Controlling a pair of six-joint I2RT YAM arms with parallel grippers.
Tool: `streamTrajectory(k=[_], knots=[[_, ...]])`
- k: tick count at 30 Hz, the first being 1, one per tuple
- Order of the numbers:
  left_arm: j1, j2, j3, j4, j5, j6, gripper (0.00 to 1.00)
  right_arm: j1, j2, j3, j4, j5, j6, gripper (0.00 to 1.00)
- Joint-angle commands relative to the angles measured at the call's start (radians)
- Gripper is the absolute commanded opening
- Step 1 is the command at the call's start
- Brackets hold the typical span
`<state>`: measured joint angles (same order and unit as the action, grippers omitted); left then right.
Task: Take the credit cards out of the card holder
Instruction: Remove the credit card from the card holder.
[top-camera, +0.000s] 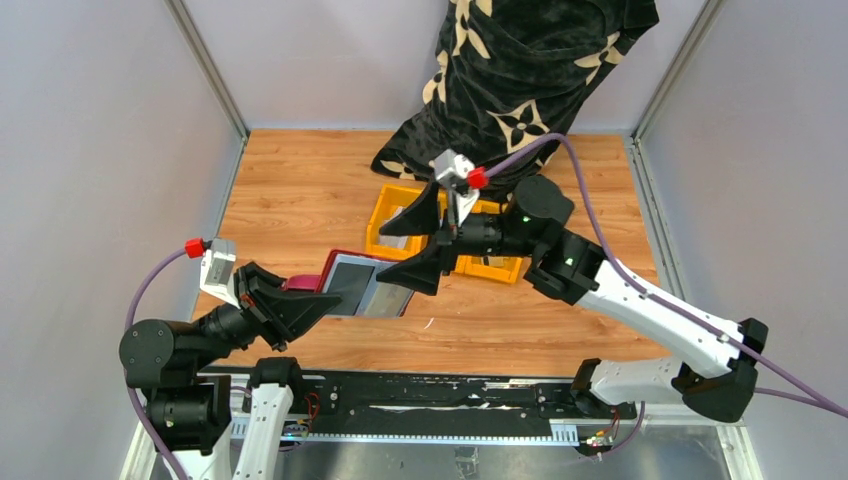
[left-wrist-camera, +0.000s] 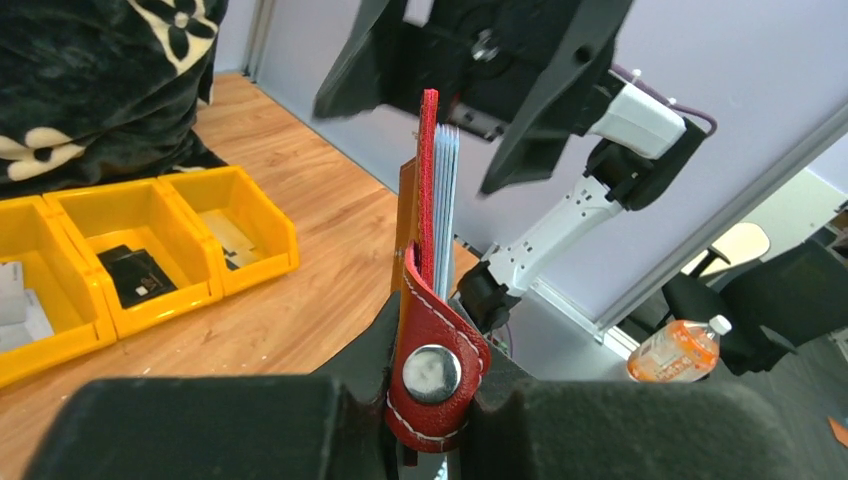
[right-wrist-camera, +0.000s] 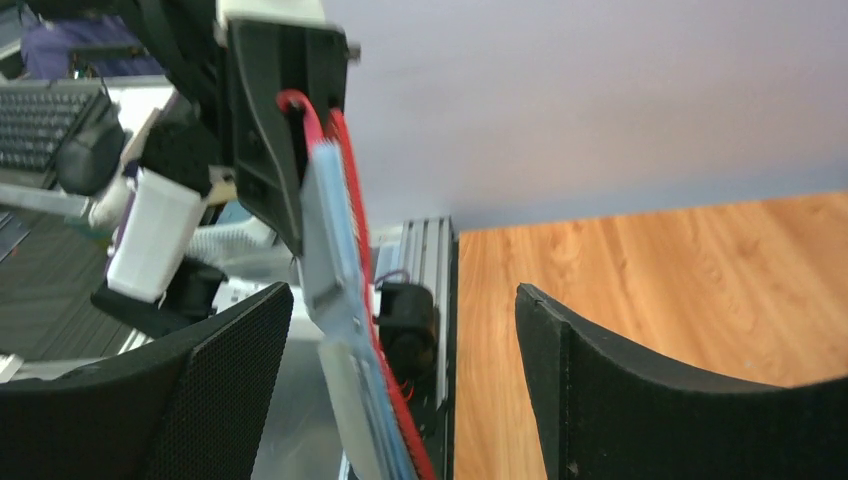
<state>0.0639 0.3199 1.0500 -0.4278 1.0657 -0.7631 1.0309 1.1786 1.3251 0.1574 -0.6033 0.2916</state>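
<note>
We hold the card holder (left-wrist-camera: 436, 335) clear of the table (left-wrist-camera: 330, 250) in the left gripper (left-wrist-camera: 430, 400), pinched shut on the snap end. This way the open end with the credit cards (left-wrist-camera: 447, 200) points at the right gripper (right-wrist-camera: 400, 300), and the cards, we judge, can be pulled straight out. The fingers (right-wrist-camera: 610, 390) of the right gripper are spread wide, one on each side of the cards' free end, and we see them touching nothing.

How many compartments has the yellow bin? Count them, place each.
3, in a row in the left wrist view: left compartment, cut by the frame edge; middle compartment, holding a black item; right compartment. More may lie offscreen.
</note>
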Motion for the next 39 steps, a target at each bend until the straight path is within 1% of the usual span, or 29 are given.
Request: streamTrajectory(k=[1, 6, 7, 8, 9, 10, 11, 12, 13, 15, 17, 21, 27, 32, 34, 39], knots=[[-0.001, 0.005, 0.037, 0.034, 0.04, -0.022, 0.11, -0.007, -0.005, -0.028, -0.003, -0.091, -0.042, 0.86], [-0.001, 0.008, 0.037, 0.059, 0.059, -0.036, 0.1, -0.006, -0.005, -0.064, 0.005, -0.118, -0.042, 0.85], [-0.001, 0.007, 0.037, 0.059, 0.057, -0.037, 0.09, -0.006, -0.005, -0.07, 0.013, -0.134, -0.034, 0.8], [-0.001, 0.007, 0.037, 0.058, 0.053, -0.039, 0.09, -0.006, -0.003, -0.076, 0.023, -0.157, -0.023, 0.73], [-0.001, 0.006, 0.036, 0.059, 0.043, -0.042, 0.1, -0.006, 0.005, -0.076, 0.034, -0.191, -0.007, 0.55], [-0.001, 0.005, 0.034, 0.058, 0.035, -0.045, 0.11, -0.006, 0.014, -0.071, 0.044, -0.222, 0.011, 0.44], [-0.001, 0.001, 0.029, 0.057, 0.022, -0.048, 0.14, -0.007, 0.025, -0.067, 0.06, -0.257, 0.029, 0.16], [-0.001, -0.002, 0.023, 0.055, 0.001, -0.056, 0.18, -0.006, 0.034, -0.065, 0.087, -0.293, 0.056, 0.02], [-0.001, -0.007, 0.012, 0.066, -0.007, -0.075, 0.22, -0.007, 0.041, -0.065, 0.119, -0.322, 0.086, 0.0], [-0.001, -0.017, -0.032, 0.146, -0.017, -0.15, 0.31, -0.006, 0.05, -0.076, 0.218, -0.368, 0.16, 0.0], [-0.001, -0.024, -0.077, 0.205, -0.03, -0.216, 0.36, -0.006, 0.053, -0.08, 0.255, -0.383, 0.189, 0.0], [-0.001, -0.02, -0.102, 0.258, -0.029, -0.276, 0.36, -0.006, 0.046, -0.081, 0.269, -0.387, 0.201, 0.0], [-0.001, -0.017, -0.101, 0.288, -0.01, -0.324, 0.34, -0.006, 0.052, -0.064, 0.255, -0.372, 0.191, 0.0], [-0.001, -0.029, -0.12, 0.32, -0.002, -0.385, 0.34, -0.006, 0.079, -0.04, 0.261, -0.359, 0.219, 0.0], [-0.001, -0.029, -0.126, 0.329, 0.004, -0.388, 0.35, -0.006, 0.087, -0.025, 0.244, -0.349, 0.222, 0.0], [-0.001, -0.029, -0.121, 0.323, -0.005, -0.381, 0.43, -0.006, 0.097, 0.007, 0.203, -0.323, 0.237, 0.0]])
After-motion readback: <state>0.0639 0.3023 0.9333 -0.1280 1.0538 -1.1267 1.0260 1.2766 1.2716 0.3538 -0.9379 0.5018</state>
